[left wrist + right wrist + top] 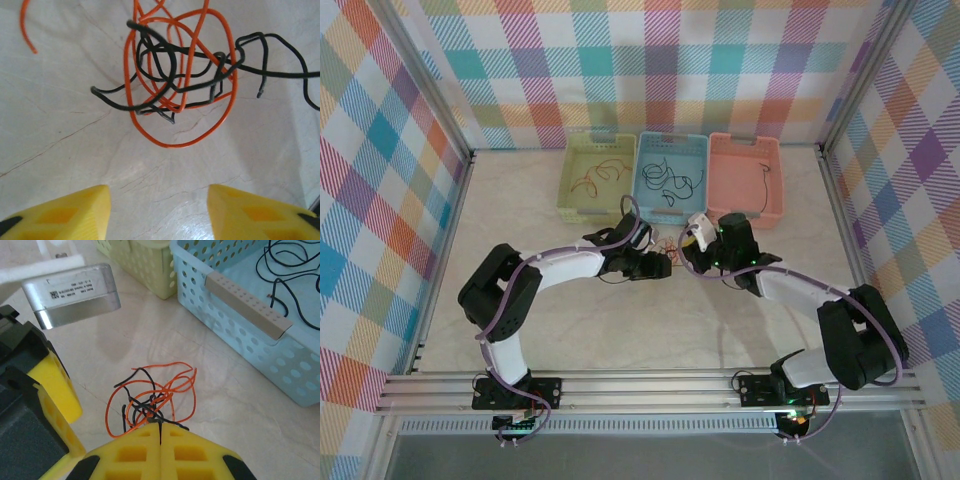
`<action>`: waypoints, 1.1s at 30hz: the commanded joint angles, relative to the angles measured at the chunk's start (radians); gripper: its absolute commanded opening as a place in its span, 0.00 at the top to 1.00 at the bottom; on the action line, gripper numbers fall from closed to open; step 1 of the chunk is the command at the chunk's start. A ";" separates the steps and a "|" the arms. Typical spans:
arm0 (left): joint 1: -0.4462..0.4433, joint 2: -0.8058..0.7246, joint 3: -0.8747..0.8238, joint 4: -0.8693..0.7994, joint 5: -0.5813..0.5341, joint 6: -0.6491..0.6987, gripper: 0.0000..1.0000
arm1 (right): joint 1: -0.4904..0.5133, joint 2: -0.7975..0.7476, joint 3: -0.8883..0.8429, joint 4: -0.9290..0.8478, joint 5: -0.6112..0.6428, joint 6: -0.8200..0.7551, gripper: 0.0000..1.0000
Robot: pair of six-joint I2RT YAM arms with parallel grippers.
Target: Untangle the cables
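cables point(220, 59): orange and black, tangled
right gripper point(160, 432): pinched shut on the cables
left gripper point(159, 202): jaws apart, empty

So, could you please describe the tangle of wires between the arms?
The tangle is thin orange and black wire, looped and knotted loosely together, over the pale table. The right end effector is shut on a black strand at its edge; the open left end effector faces it without touching.

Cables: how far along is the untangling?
Done: loose wires lie in the yellow basket, blue basket and pink basket. In hand: the right tool is shut on an orange-and-black tangle; the left tool faces it, open. Left: separating those strands.
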 commanded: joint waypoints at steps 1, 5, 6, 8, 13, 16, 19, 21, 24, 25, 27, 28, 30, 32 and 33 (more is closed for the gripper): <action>-0.004 0.000 -0.006 0.051 0.048 -0.004 0.57 | 0.005 -0.027 -0.040 0.124 -0.021 0.045 1.00; -0.004 -0.061 -0.067 0.091 0.027 0.006 0.66 | 0.005 -0.022 -0.075 0.208 -0.021 0.072 1.00; -0.004 -0.075 -0.082 0.100 0.023 0.008 0.68 | 0.006 -0.018 -0.079 0.219 -0.018 0.076 1.00; -0.003 -0.108 -0.113 0.120 0.007 0.003 0.73 | 0.006 -0.013 -0.086 0.240 -0.005 0.081 1.00; 0.000 -0.142 -0.149 0.143 -0.022 -0.014 0.89 | 0.008 -0.027 -0.104 0.269 0.000 0.090 1.00; 0.005 -0.172 -0.172 0.148 -0.046 -0.018 0.96 | 0.008 -0.022 -0.100 0.264 0.016 0.088 1.00; 0.015 -0.224 -0.204 0.147 -0.080 -0.019 1.00 | 0.008 -0.026 -0.102 0.263 0.026 0.089 1.00; 0.025 -0.265 -0.230 0.144 -0.103 -0.018 1.00 | 0.008 -0.027 -0.103 0.268 0.027 0.091 1.00; 0.046 -0.326 -0.261 0.131 -0.138 -0.017 1.00 | 0.008 -0.022 -0.097 0.258 0.027 0.094 1.00; 0.053 -0.344 -0.269 0.126 -0.151 -0.016 1.00 | 0.008 -0.023 -0.099 0.259 0.027 0.094 1.00; 0.066 -0.374 -0.281 0.110 -0.174 -0.015 1.00 | 0.008 -0.021 -0.100 0.263 0.030 0.094 1.00; 0.071 -0.388 -0.288 0.106 -0.189 -0.018 1.00 | 0.008 -0.018 -0.097 0.261 0.030 0.094 1.00; 0.080 -0.406 -0.300 0.100 -0.205 -0.021 1.00 | 0.008 -0.015 -0.091 0.250 0.033 0.094 1.00; 0.090 -0.422 -0.306 0.091 -0.223 -0.029 1.00 | 0.008 -0.017 -0.091 0.248 0.039 0.094 1.00; 0.093 -0.426 -0.309 0.089 -0.228 -0.029 1.00 | 0.008 -0.017 -0.093 0.248 0.044 0.094 1.00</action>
